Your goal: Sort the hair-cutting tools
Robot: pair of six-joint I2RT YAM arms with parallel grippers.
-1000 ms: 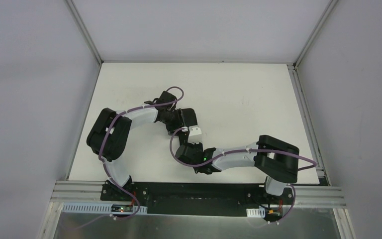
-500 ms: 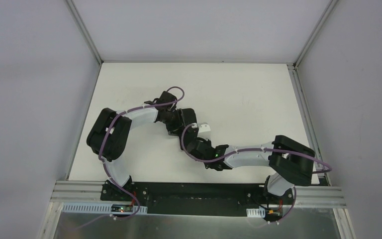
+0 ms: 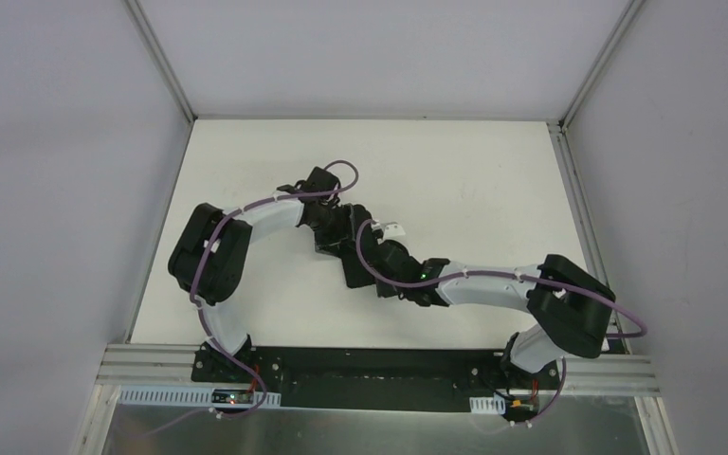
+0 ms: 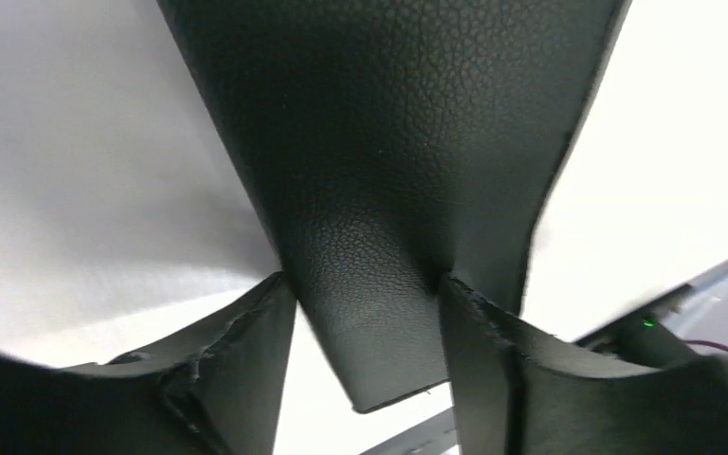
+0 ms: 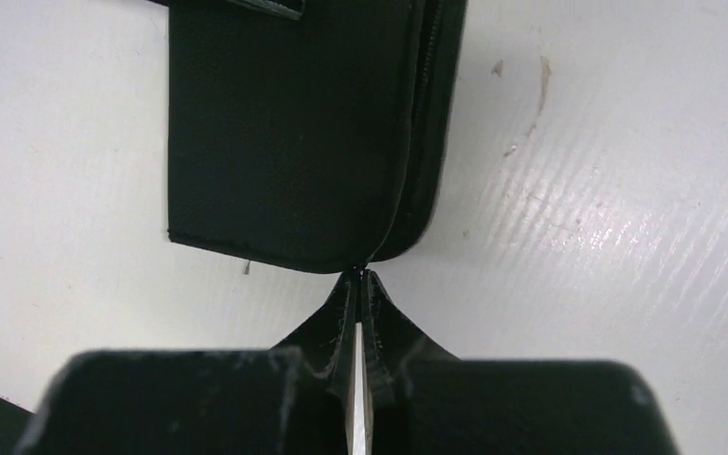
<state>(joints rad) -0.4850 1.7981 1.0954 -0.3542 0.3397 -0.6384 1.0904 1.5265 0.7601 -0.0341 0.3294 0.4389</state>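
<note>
Both arms meet at mid counter (image 3: 455,171) over a flat black zip case (image 5: 284,123).

Left gripper (image 4: 365,313): jaws about half open and opening around a grained black flap of the case, one finger (image 4: 237,370) on each side. In the left wrist view the flap fills the frame and hangs tilted above the white surface.

Right gripper (image 5: 360,280): jaws almost together with only a thin slit of white between them. The tips touch the case's rounded near corner, right where the zip (image 5: 422,114) seam ends. Cannot tell if a zip pull is pinched there.

In the right wrist view the case lies flat on the counter, its two halves shut along the visible edge.

Hair-cutting tools: out of sight in all three views.
</note>
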